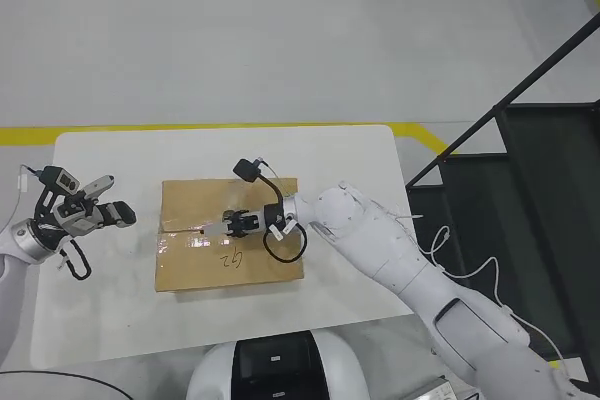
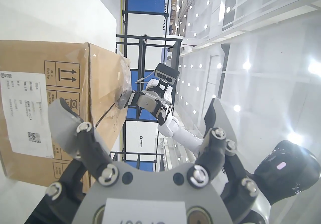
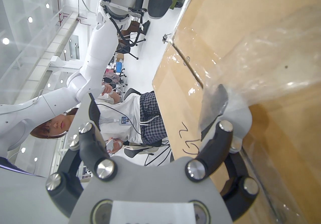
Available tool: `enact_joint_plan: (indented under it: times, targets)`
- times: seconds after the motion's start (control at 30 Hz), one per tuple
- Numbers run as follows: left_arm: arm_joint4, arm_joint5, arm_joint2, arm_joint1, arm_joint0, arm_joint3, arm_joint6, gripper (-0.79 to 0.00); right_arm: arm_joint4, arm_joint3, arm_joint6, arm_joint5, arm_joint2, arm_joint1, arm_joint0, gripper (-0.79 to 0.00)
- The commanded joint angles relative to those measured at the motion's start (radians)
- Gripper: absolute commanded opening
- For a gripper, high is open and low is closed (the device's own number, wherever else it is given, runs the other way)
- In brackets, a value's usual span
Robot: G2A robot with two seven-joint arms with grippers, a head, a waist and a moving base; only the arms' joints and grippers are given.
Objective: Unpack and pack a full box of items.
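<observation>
A closed cardboard box sits in the middle of the white table, its top seam covered with clear tape. My right gripper lies over the box top at the seam, open. In the right wrist view one fingertip rests on the tape and the other is in the air above the box. My left gripper is left of the box, apart from it and open with nothing between its fingers. The left wrist view faces the labelled side of the box, with the right gripper on top.
A black metal rack stands to the right of the table. A yellow floor line runs behind the table's far edge. Bare table surface lies around the box on all sides.
</observation>
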Motion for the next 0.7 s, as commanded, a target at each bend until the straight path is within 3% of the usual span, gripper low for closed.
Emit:
enact_joint_plan:
  times: [0.0,0.67]
  targets:
    - [-0.002,0.001,-0.003,0.0,0.003,-0.003,0.001,0.0,0.005,0.017,-0.002,-0.004,-0.016,-0.011,0.02,0.0]
    - [-0.001,-0.003,-0.011,-0.004,0.004,-0.004,-0.014,0.0,-0.003,0.084,-0.037,-0.018,-0.114,-0.092,0.131,0.0]
